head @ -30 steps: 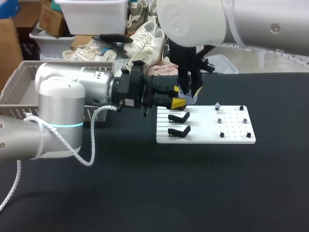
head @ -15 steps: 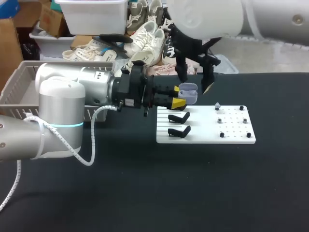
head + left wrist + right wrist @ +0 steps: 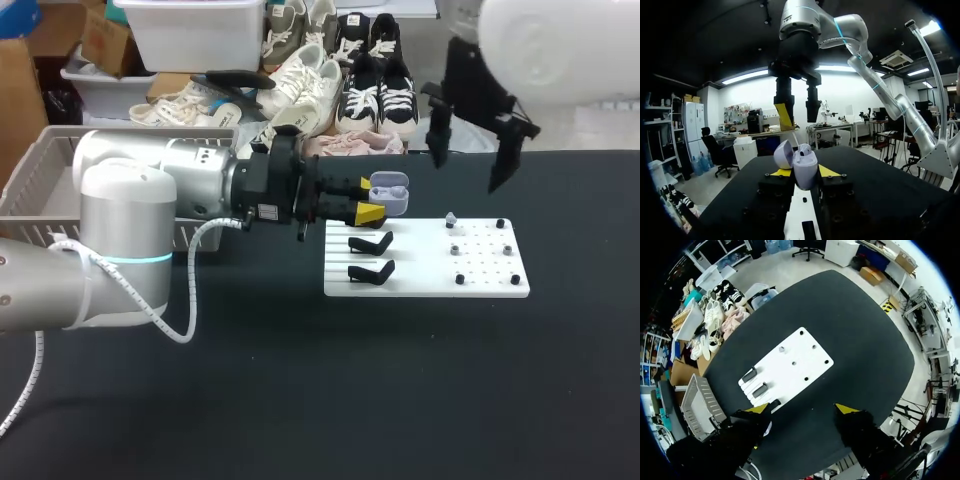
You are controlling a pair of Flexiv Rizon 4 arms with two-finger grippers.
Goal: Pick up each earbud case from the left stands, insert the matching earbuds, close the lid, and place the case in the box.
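My left gripper (image 3: 372,198) is shut on a lavender earbud case (image 3: 390,192) whose lid stands open, held just above the far left corner of the white board (image 3: 425,285). In the left wrist view the earbud case (image 3: 802,165) sits between the yellow tips. My right gripper (image 3: 466,172) hangs open and empty, high above the board's far right side; it also shows beyond the case as the right gripper (image 3: 797,116). A small grey earbud (image 3: 451,217) stands on a peg. From above, my right gripper (image 3: 802,409) looks down on the white board (image 3: 785,367).
Three empty black stands (image 3: 370,243) (image 3: 370,271) sit on the board's left part, several black pegs (image 3: 482,250) on its right. A grey basket (image 3: 40,180) stands at the table's far left, behind my left arm; the basket (image 3: 700,400) also shows from above.
My right gripper opened, let go at the case, and rose up and to the right. The case's lid now stands open. My left arm has kept still.
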